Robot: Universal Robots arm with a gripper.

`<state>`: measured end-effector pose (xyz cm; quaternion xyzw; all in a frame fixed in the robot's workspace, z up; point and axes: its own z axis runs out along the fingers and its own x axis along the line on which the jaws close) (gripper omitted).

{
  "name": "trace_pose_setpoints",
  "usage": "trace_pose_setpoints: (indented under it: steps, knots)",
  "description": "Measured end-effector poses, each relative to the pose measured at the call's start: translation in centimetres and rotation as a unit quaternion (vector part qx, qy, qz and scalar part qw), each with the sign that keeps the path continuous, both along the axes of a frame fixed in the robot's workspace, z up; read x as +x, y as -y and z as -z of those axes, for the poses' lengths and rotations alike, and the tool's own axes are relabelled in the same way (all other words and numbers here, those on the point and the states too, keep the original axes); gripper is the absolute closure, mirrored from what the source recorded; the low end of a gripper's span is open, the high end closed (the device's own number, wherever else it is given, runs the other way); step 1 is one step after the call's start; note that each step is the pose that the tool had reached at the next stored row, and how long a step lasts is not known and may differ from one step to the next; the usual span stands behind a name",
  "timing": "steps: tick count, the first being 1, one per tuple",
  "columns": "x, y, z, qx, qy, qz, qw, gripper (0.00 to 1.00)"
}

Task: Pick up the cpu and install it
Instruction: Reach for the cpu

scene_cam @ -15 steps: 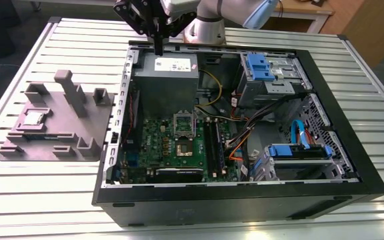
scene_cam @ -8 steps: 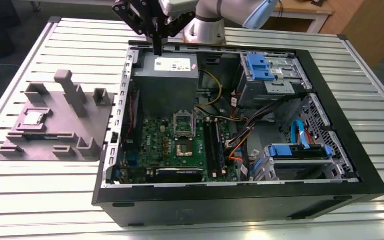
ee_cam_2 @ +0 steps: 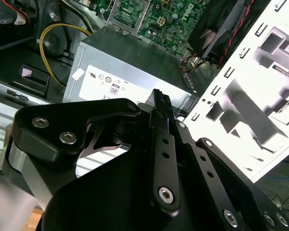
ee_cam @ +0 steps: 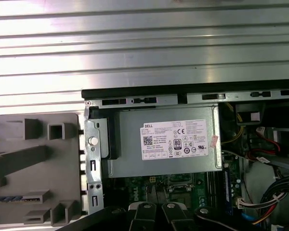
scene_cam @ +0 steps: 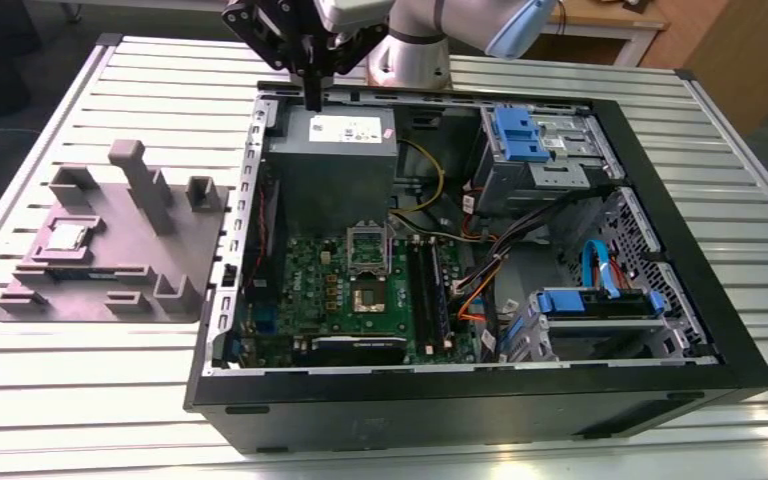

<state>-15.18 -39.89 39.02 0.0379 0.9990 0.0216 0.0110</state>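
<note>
The cpu (scene_cam: 67,237), a small silvery square chip, lies in a pocket of the grey moulded tray (scene_cam: 157,270) on the exterior view's left, outside the open computer case (scene_cam: 704,330). My gripper (scene_cam: 315,98) hangs well away from it, above the rear edge of the grey power supply box (scene_cam: 333,150), just inside the case's far wall. Its fingers (ee_cam_2: 160,103) are pressed together with nothing between them. The metal-framed socket (scene_cam: 367,285) with its greenish-gold centre sits on the green motherboard (scene_cam: 311,290) and stands bare. In the first wrist view the gripper (ee_cam: 158,214) is over the power supply box (ee_cam: 164,144).
Inside the case are blue drive bays (scene_cam: 534,135), a lower drive cage (scene_cam: 598,305), bundled cables (scene_cam: 518,250) and a yellow wire (scene_cam: 424,165). The tray has one tall upright post (scene_cam: 137,180). A slatted metal table (scene_cam: 77,400) carries everything.
</note>
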Motion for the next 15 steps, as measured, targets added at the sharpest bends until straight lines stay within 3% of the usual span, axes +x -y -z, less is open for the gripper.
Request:
trace_pose_setpoints:
  steps: [15]
  knots:
    - [-0.45,0.00,0.04,0.0000,-0.0001,0.000,1.00000,0.90]
